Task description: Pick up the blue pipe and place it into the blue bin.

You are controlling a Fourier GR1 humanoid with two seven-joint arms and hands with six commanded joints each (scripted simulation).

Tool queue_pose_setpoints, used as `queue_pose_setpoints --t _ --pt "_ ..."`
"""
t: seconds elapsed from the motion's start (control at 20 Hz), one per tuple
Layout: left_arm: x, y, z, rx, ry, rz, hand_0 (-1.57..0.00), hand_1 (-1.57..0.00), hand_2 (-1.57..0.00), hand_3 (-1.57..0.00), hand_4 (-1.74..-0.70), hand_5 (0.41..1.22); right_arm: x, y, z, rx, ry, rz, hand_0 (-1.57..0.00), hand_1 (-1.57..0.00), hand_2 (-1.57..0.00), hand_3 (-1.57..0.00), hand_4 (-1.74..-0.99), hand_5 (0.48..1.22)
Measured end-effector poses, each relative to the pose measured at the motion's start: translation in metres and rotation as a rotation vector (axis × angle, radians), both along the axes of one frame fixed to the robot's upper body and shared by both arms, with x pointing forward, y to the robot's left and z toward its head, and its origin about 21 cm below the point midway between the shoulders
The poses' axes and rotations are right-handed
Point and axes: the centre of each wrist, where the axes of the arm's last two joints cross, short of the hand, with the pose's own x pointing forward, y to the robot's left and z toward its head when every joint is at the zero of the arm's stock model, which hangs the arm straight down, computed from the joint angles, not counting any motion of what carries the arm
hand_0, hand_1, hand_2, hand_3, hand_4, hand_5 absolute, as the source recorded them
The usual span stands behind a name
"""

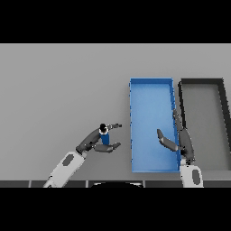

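A short blue pipe (pixel 105 136) with a dark top stands upright on the grey table, left of the blue bin (pixel 151 85). My left hand (pixel 92 140) reaches in from the lower left, its fingers and thumb spread on either side of the pipe; I cannot tell whether they touch it. My right hand (pixel 182 142) hovers over the bin's right wall with straight fingers pointing away from me and the thumb out over the bin's floor. Nothing lies in the blue bin.
A dark grey bin (pixel 224 106) sits directly right of the blue one, their long sides nearly touching. The grey table stretches wide to the left and behind the pipe.
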Motion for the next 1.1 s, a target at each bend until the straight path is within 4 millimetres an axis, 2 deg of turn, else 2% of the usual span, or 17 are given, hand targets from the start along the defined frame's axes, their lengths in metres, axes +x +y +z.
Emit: queue_pose_setpoints --t 0.1,0.15,0.25,0.35,0.5,0.65,0.9,1.0,1.1 --pt "-0.002 -0.003 -0.005 -0.046 0.026 0.018 -0.60 -0.75 -0.87 -0.91 -1.44 0.910 0.004 -0.003 0.001 -0.005 0.009 -0.012 0.00 0.00 0.00 0.00 -1.219 0.657" --pt "0.000 -0.003 -0.005 -0.042 0.031 0.025 -0.80 -0.92 -1.01 -1.03 -1.50 0.972 0.004 0.000 0.002 -0.006 -0.005 -0.004 0.00 0.00 0.00 0.00 -1.224 0.658" --pt "-0.006 -0.010 -0.005 -0.052 0.041 0.010 -1.07 -1.15 -1.21 -1.19 -1.58 1.062 0.004 0.002 -0.001 0.004 0.004 0.003 0.00 0.00 0.00 0.00 -1.233 0.660" --pt "-0.009 -0.013 -0.004 -0.051 0.001 0.012 -1.25 -1.30 -1.34 -1.33 -1.53 1.119 0.005 0.001 0.005 0.011 -0.002 0.000 0.00 0.00 0.00 0.00 -1.224 0.651" --pt "-0.015 -0.022 0.000 -0.069 -0.046 0.005 -1.41 -1.43 -1.45 -1.45 -1.49 1.169 0.002 0.001 0.004 0.018 0.010 0.009 0.00 0.00 0.00 0.00 -1.220 0.635" --pt "-0.009 -0.024 0.014 -0.115 -0.110 0.011 -1.49 -1.50 -1.51 -1.51 -1.47 1.194 0.006 0.001 0.005 0.026 0.022 0.003 0.00 0.00 0.00 0.00 -1.225 0.630" --pt "0.003 -0.031 0.046 -0.187 -0.183 -0.020 -1.54 -1.55 -1.55 -1.55 -1.47 1.212 0.008 0.002 0.003 -0.003 0.017 -0.004 0.00 0.00 0.00 0.00 -1.204 0.640" --pt "0.002 -0.037 0.065 -0.207 -0.212 -0.060 -1.55 -1.56 -1.56 -1.56 -1.47 1.215 0.009 0.003 0.005 -0.021 0.008 -0.007 0.00 0.00 0.00 0.00 -1.184 0.643" --pt "0.001 -0.044 0.075 -0.201 -0.226 -0.092 -1.56 -1.56 -1.56 -1.56 -1.47 1.217 0.008 -0.001 0.003 -0.018 0.005 -0.006 0.00 0.00 0.00 0.00 -1.170 0.644"
